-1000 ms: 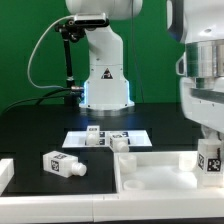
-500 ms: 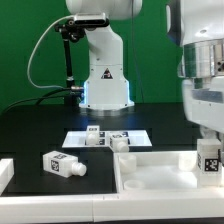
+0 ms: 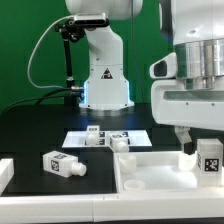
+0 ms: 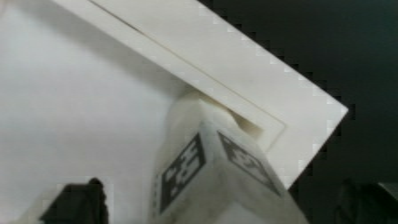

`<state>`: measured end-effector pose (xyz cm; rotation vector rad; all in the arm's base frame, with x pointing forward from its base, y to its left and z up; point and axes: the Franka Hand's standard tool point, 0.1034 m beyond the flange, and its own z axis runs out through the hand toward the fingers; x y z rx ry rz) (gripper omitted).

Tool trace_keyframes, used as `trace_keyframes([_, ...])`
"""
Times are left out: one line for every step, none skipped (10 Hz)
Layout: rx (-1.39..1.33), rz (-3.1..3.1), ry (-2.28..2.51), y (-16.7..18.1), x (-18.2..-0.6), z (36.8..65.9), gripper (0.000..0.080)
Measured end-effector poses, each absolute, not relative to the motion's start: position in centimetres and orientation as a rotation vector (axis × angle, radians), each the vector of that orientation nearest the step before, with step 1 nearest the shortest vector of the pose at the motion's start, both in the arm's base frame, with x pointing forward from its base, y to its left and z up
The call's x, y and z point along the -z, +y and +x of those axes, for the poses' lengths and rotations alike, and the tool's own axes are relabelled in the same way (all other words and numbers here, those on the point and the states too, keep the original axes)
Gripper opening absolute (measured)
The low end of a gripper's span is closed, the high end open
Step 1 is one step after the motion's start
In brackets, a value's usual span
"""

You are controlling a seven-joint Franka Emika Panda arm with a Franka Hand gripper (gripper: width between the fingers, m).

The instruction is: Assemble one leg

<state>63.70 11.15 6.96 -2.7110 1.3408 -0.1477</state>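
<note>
Landmark: the large white tray-like panel [image 3: 160,172] with raised rims, lying on the black table [image 3: 40,125] at the near edge of the exterior view.

The arm's gripper [image 3: 203,150] hangs over the panel's near corner on the exterior view's right. It is open at the leg [image 3: 210,157], a stubby white peg with a black-and-white tag sticker facing the camera; one dark fingertip [image 3: 186,147] shows just beside the peg's upper part. The leg stands roughly upright, its lower end down inside the panel near the corner rim (contact with the panel floor cannot be told from here).

Wrist view: the leg [image 4: 210,165] runs from the camera toward the panel's inner corner [image 4: 231,70], two tagged faces showing, its far end at or touching the raised rim where the two walls meet. Dark fingertips [image 4: 75,200] sit at either side of the peg's near end.

Other pegs: one lies on its side [image 3: 62,164] on the table, well apart from the panel toward the exterior view's left. Two more lie beyond the panel's far rim, one [image 3: 95,137] on the marker board [image 3: 105,140], the other [image 3: 120,144] just beside the rim.

The robot base [image 3: 105,75] stands behind the marker board, against a green backdrop.
</note>
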Motion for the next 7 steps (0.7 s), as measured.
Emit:
trace_keyframes([0.154, -2.758, 1.253, 11.08, -6.95, 63.71, 0.0649])
trace_keyframes([0.161, -2.798, 1.182, 11.08, -6.98, 63.73, 0.0649])
trace_keyframes([0.164, -3.007, 0.757, 11.39, -7.56, 64.12, 0.0649])
trace_keyframes([0.164, -3.030, 0.673, 11.63, -7.86, 64.56, 0.0649])
trace_keyframes([0.164, -3.005, 0.763, 11.48, -7.70, 64.47, 0.0621])
trace_keyframes([0.161, -2.977, 0.850, 11.51, -7.69, 64.46, 0.0621])
trace_keyframes([0.159, -2.940, 0.959, 11.51, -7.69, 64.46, 0.0442])
